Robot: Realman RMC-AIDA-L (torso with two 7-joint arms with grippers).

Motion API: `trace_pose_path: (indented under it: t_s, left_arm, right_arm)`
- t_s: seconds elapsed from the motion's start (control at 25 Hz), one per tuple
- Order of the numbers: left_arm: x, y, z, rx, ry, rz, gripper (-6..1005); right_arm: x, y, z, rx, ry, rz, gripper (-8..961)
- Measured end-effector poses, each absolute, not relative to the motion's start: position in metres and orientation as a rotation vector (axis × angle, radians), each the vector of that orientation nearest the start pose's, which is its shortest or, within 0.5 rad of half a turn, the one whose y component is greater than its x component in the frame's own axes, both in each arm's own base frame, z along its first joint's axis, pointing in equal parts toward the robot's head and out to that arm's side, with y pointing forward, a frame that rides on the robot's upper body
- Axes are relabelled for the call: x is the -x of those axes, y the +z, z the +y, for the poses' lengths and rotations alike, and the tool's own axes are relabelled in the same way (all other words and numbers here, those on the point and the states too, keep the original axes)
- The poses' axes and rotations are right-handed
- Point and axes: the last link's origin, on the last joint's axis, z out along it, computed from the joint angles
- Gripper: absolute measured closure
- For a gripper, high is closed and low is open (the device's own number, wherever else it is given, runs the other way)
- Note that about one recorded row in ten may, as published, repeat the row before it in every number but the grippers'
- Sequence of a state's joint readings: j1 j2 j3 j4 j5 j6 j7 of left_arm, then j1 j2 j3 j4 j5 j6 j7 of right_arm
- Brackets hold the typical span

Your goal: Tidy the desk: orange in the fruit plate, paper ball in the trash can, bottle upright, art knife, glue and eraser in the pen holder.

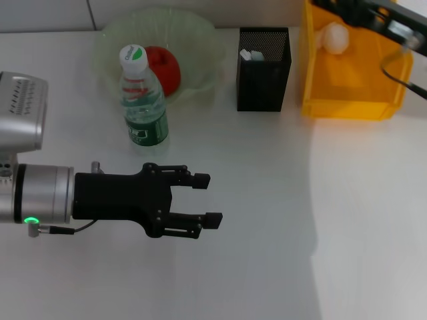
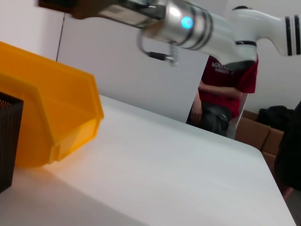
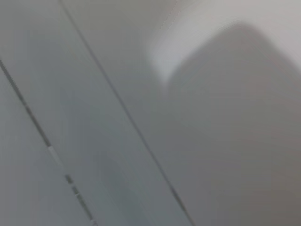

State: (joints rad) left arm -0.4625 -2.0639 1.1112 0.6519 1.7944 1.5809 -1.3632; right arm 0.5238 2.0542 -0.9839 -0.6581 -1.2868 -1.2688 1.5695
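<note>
In the head view the bottle (image 1: 143, 100) stands upright on the white desk (image 1: 267, 220), just in front of the pale green fruit plate (image 1: 200, 40). The orange (image 1: 165, 68) lies in that plate. The black mesh pen holder (image 1: 263, 70) holds white-ended items. The paper ball (image 1: 333, 37) lies inside the yellow-orange trash can (image 1: 347, 87). My left gripper (image 1: 208, 199) is open and empty, low over the desk in front of the bottle. My right arm (image 1: 380, 20) reaches above the trash can at the far right; its fingers do not show.
The left wrist view shows the trash can (image 2: 51, 117), a corner of the pen holder (image 2: 7, 141), the right arm (image 2: 211, 28) overhead and a person in red (image 2: 225, 89) beyond the desk's far edge. The right wrist view shows only a blurred wall.
</note>
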Motion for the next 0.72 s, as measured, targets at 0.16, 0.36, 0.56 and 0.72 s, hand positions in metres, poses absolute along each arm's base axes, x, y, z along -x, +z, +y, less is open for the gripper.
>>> trace_pose_path:
  t_s: [0.16, 0.36, 0.56, 0.72]
  left_arm:
    - [0.239, -0.028, 0.293, 3.018, -0.744, -0.504, 222]
    - [0.232, -0.018, 0.293, 3.058, -0.751, -0.475, 222]
    - [0.228, -0.014, 0.294, 3.083, -0.757, -0.473, 222]
    - [0.225, -0.014, 0.292, 3.106, -0.771, -0.477, 222]
  right_arm:
    - [-0.258, 0.058, 0.301, 2.505, 1.197, 0.682, 258]
    - [-0.294, 0.053, 0.232, 2.675, 1.167, 0.615, 155]
    - [-0.308, 0.034, 0.201, 2.679, 1.203, 0.649, 154]
    - [-0.305, 0.024, 0.199, 2.687, 1.229, 0.662, 154]
